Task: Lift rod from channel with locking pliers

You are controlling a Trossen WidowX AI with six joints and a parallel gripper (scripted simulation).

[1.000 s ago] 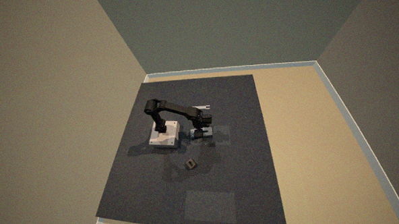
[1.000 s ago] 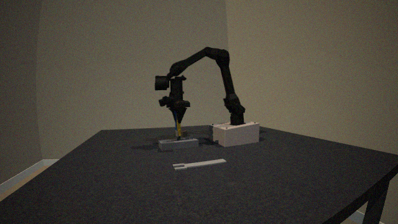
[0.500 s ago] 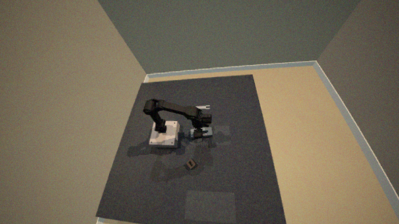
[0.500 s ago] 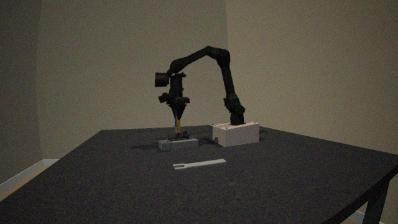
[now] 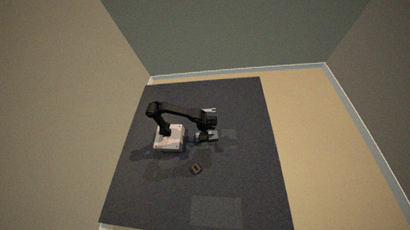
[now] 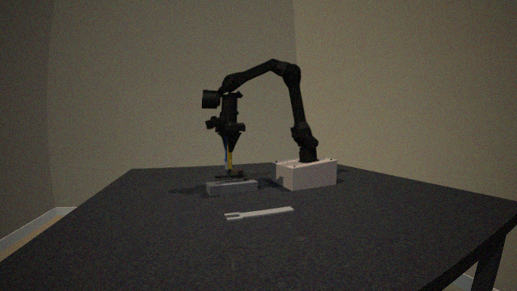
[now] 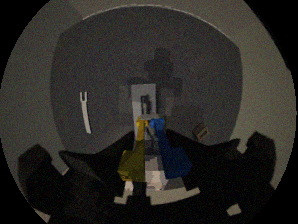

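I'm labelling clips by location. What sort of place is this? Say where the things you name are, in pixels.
Probably a robot test bench in a plain room: a black arm [image 5: 178,110] [image 6: 258,74] bolted to a pale base block [image 5: 173,144] [image 6: 313,175], a dark table [image 5: 242,169] [image 6: 363,226] [image 7: 110,50] beneath it, and bare walls around.
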